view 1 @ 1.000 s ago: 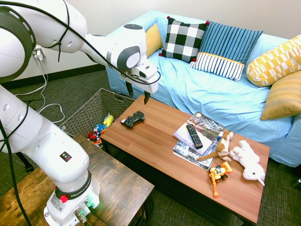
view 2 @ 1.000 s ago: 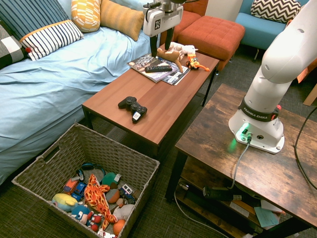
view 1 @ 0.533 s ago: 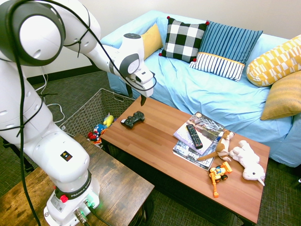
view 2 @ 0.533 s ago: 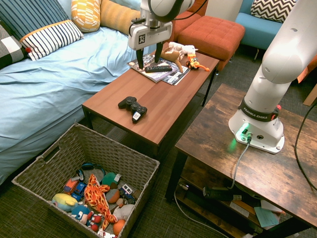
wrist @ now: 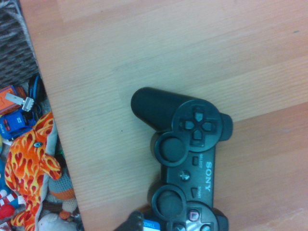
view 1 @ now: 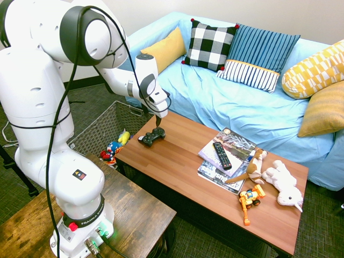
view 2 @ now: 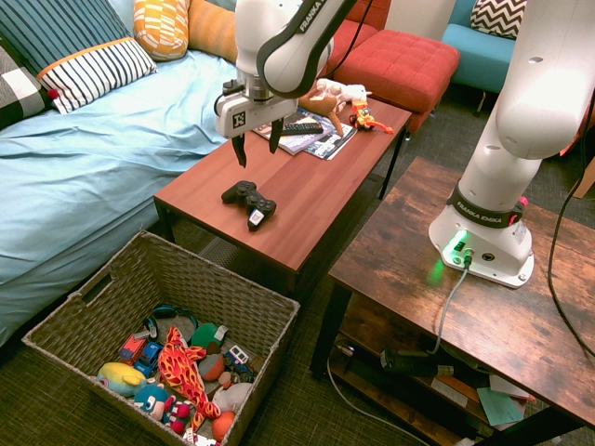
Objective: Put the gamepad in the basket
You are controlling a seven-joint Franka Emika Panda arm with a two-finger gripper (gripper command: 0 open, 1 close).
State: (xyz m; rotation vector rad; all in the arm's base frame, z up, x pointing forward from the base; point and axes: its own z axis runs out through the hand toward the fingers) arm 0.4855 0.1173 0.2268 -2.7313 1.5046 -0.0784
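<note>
Step in hand: reaching down for the gamepad (view 2: 249,203); judged an approach, with no contact yet.
Gripper: the gripper (view 2: 255,149) hangs over the coffee table (view 2: 307,200) with its jaws spread apart and nothing between them, pointing straight down, just above and slightly beyond the gamepad in the second exterior view.
Gamepad place: flat on the wooden top near the table end closest to the basket; left of centre in the first exterior view (view 1: 152,135), lower middle of the wrist view (wrist: 185,159).
Basket place: the woven basket (view 2: 102,307) sits on the floor at lower left of the second exterior view, just off that table end, already holding soft toys and small cars.
How to do it well: I would bring the jaws over the controller's narrow middle, between the two handles, and set them across the body, not along it, so they span it. Go down until the fingertips nearly meet the wood, then close.
Risk: a grip on one curved handle would likely let it swing or slip on the lift.
Afterwards: a short carry past the table edge; lift clear of the basket rim first.
Writing on gamepad: "SONY" in pale letters, with "SELECT" and "START" by the small centre buttons, all in the wrist view.
Writing on arm: "FRANKA EMIKA" on the base ring (view 2: 483,219).
Other print: magazine (view 1: 230,144) covers too small to read.
</note>
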